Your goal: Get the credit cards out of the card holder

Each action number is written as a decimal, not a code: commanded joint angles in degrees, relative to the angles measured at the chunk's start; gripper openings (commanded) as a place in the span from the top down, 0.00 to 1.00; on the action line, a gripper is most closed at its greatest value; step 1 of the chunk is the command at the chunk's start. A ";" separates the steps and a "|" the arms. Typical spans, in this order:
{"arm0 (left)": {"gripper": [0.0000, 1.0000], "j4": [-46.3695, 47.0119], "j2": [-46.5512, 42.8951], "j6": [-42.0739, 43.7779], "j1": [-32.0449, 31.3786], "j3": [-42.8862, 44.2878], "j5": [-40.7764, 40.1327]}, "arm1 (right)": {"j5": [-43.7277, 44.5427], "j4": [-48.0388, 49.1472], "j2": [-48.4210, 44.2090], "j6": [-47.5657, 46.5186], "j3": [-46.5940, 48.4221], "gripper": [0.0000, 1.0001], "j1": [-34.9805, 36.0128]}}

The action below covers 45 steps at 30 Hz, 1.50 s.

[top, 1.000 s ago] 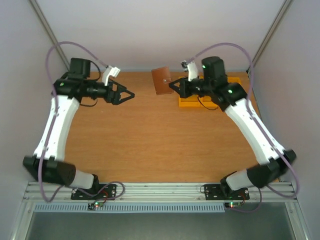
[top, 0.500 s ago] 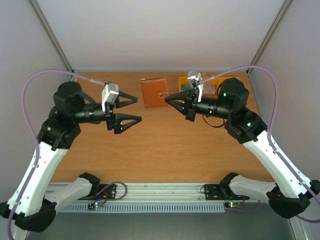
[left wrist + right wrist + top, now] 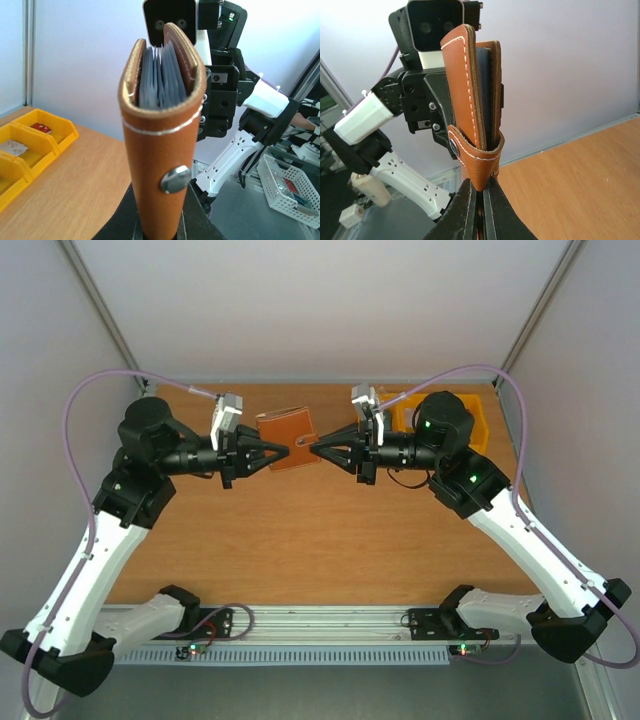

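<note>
The card holder [image 3: 285,427], a brown leather bifold, hangs above the table between the two arms. My left gripper [image 3: 283,452] is shut on its left end. In the left wrist view the holder [image 3: 160,150] rises from between my fingers [image 3: 116,227], a metal snap stud on its side. Blue-grey leaves show between its covers; I cannot tell credit cards from lining there. My right gripper [image 3: 314,451] is shut on the holder's little snap tab [image 3: 481,160], and the folded holder [image 3: 470,85] stands on edge above the tips [image 3: 481,192].
Yellow bins [image 3: 478,422] stand at the back right, mostly behind my right arm. In the left wrist view these bins [image 3: 30,145] hold a small red flat thing [image 3: 41,128] and a whitish one [image 3: 12,146]. White walls close in the table.
My left gripper was open beside the holder; it has moved in and shut on its left end. The right gripper has carried the holder a little to the left.
</note>
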 commanded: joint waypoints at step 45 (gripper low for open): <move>1.00 -4.76 -5.52 6.29 -4.00 -9.11 -35.96 | 56.05 -26.12 24.84 -3.66 23.63 0.50 18.76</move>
